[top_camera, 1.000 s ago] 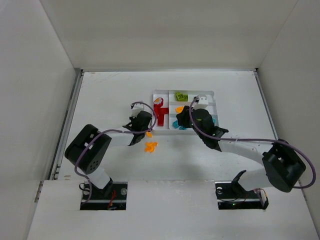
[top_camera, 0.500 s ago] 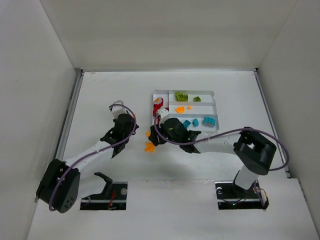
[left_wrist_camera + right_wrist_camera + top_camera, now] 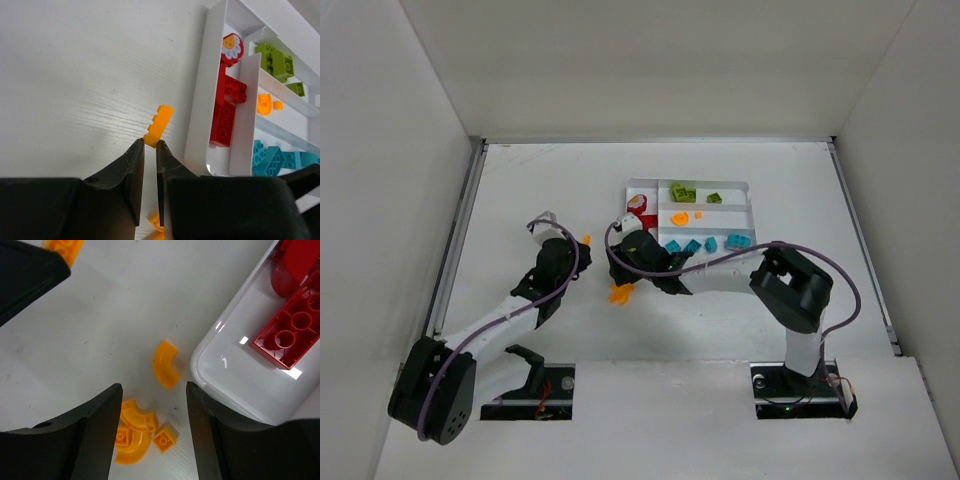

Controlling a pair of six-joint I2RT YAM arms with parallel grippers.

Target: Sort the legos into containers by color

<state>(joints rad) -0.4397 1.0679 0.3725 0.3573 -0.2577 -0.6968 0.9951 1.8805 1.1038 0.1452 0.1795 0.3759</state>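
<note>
nearest my side, a little heap of orange pieces (image 3: 620,293) lies on the bare bench (image 3: 520,190), just off the tray's near left corner. on the right wrist view i make out two curved bits and one tiny square in it. a curved orange piece (image 3: 167,364) lies alone just beyond the heap, close to the tray's rounded corner but not touching it. the right gripper (image 3: 152,395) hangs over that spot with its fingers spread wide and nothing between them, the lone curved piece showing in the gap. how high it is above the bench i cannot tell. to its left, the left gripper (image 3: 150,144) is pressed onto an orange brick (image 3: 159,125), pinching it by one end so the rest sticks out past the tips, over the bench beside the tray's left wall. further out sits the white tray (image 3: 688,182). its tall narrow section on the left holds red bricks (image 3: 225,107) and a round red piece (image 3: 231,45) with a flower face. of the three long sections, the nearest has teal bricks (image 3: 738,240), the middle one two orange bits (image 3: 680,217), and the farthest green bricks (image 3: 683,192).
</note>
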